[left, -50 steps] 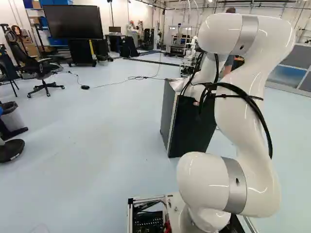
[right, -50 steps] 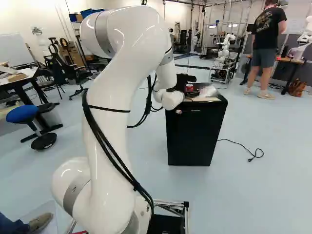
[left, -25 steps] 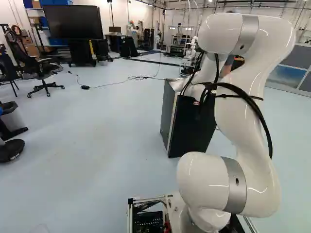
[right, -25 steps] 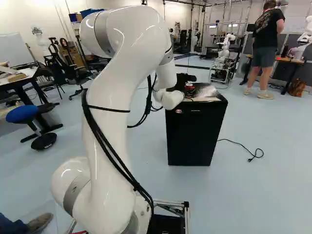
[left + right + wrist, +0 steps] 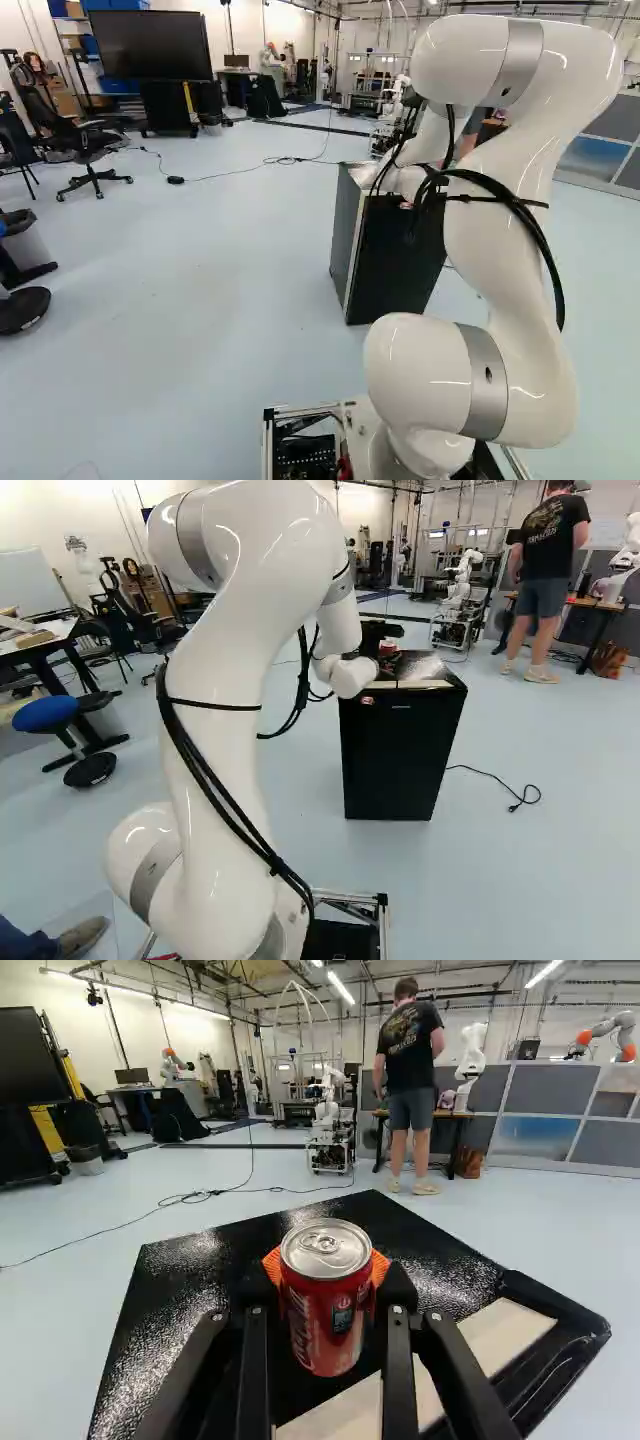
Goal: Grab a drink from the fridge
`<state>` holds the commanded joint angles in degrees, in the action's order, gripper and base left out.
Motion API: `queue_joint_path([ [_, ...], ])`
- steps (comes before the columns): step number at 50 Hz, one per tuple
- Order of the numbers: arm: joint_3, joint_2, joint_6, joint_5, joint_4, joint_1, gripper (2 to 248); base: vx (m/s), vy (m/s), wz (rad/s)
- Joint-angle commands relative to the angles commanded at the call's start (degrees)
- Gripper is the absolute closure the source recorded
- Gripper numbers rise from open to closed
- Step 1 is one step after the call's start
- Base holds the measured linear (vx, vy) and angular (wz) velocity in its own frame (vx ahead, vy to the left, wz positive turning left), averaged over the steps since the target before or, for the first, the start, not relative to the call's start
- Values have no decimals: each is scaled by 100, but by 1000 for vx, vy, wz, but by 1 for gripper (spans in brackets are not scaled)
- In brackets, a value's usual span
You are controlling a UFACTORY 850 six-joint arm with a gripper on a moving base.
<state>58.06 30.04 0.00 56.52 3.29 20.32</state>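
Observation:
In the right base view my gripper is over the rear left part of the black fridge's top, partly hidden by the wrist. The fridge has its door shut. A red drink can shows at the gripper. In the wrist view the gripper is shut on the upright red can, an orange pad against either side. The can appears raised a little above the glossy fridge top. The gripper is hidden behind the arm in the left base view.
A pale strip lies along the fridge top's near edge. A cable runs over the floor beside the fridge. A person stands well beyond it, near a desk and another robot. Chairs and a screen stand farther off.
My arm has risen slightly, and the can has moved up with the gripper relative to the fridge top. The base and the fridge have stayed put.

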Motion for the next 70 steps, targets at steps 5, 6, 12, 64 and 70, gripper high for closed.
queue_joint_path([
  [5,2,-52,0,0,0,0,151,0,0,0],
  [6,3,-62,0,0,0,0,151,0,0,0],
  [12,8,-122,0,0,0,0,151,0,0,0],
  [64,-489,-626,0,-62,-31,-194,151,0,0,0],
  [70,-654,-762,0,-82,-42,-256,151,0,0,0],
])
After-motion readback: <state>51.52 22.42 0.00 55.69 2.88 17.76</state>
